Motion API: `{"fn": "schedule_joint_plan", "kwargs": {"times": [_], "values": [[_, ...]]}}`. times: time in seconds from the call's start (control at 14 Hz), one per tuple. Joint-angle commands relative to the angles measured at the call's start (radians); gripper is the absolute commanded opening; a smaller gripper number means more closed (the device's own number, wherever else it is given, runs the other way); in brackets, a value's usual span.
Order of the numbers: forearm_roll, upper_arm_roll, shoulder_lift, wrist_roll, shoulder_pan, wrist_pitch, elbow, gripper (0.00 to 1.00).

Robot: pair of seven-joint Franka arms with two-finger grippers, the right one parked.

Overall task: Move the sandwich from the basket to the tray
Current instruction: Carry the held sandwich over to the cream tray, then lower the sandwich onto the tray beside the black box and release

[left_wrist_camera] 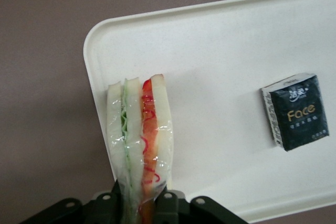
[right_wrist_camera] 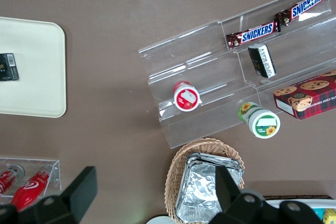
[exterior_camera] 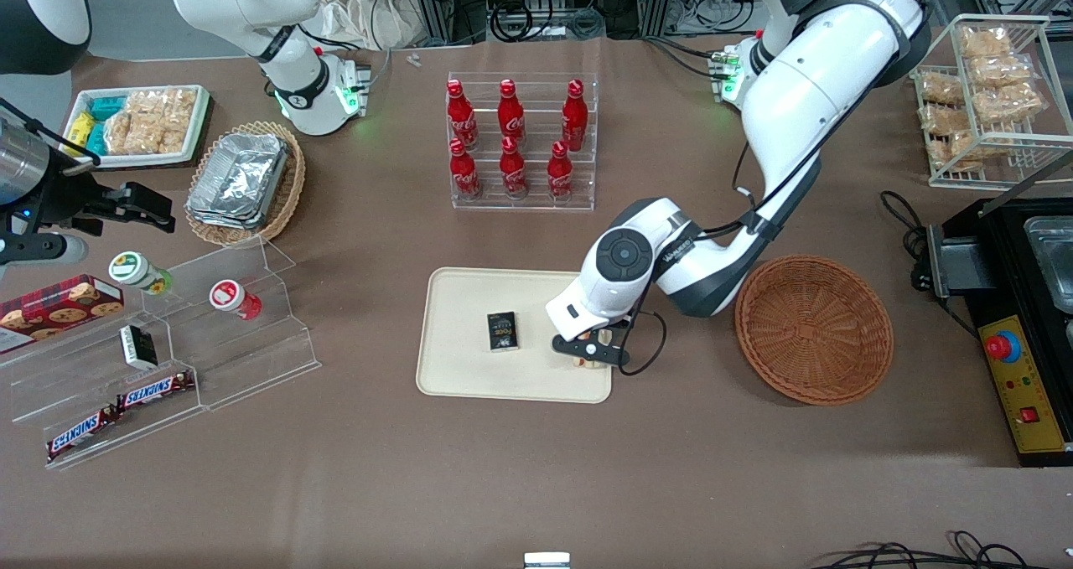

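My left gripper [exterior_camera: 592, 356] is low over the cream-beige tray [exterior_camera: 469, 376], at the tray's corner nearest the basket, and is shut on the sandwich [left_wrist_camera: 139, 140]. The sandwich is a wrapped wedge of white bread with green and orange-red filling; it stands on edge against the tray [left_wrist_camera: 220, 51] near its rim. In the front view only a sliver of the sandwich [exterior_camera: 592, 364] shows under the gripper. The round reddish-brown wicker basket [exterior_camera: 813, 328] sits beside the tray toward the working arm's end and holds nothing.
A small black "Face" pack [exterior_camera: 502, 332] lies mid-tray, also seen from the wrist as the black pack [left_wrist_camera: 296, 112]. An acrylic rack of red cola bottles [exterior_camera: 520, 142] stands farther from the front camera. A tan oval basket with foil containers [exterior_camera: 243, 179] and acrylic snack shelves [exterior_camera: 159, 351] lie toward the parked arm's end.
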Motion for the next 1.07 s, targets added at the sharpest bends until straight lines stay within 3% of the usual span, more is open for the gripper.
{"fn": "schedule_joint_plan", "kwargs": {"times": [0.0,0.07,0.14,0.36,0.57,1.0], "values": [[0.016,0.019,0.022,-0.009,-0.030,0.004,0.037,0.72],[0.015,0.019,0.020,-0.020,-0.030,0.004,0.037,0.92],[0.013,0.019,0.019,-0.037,-0.030,0.002,0.037,0.99],[-0.001,0.018,-0.022,-0.069,-0.014,-0.044,0.037,0.99],[-0.014,0.012,-0.120,-0.063,0.027,-0.221,0.056,0.99],[-0.094,0.012,-0.386,0.119,0.255,-0.481,0.022,0.99]]}}
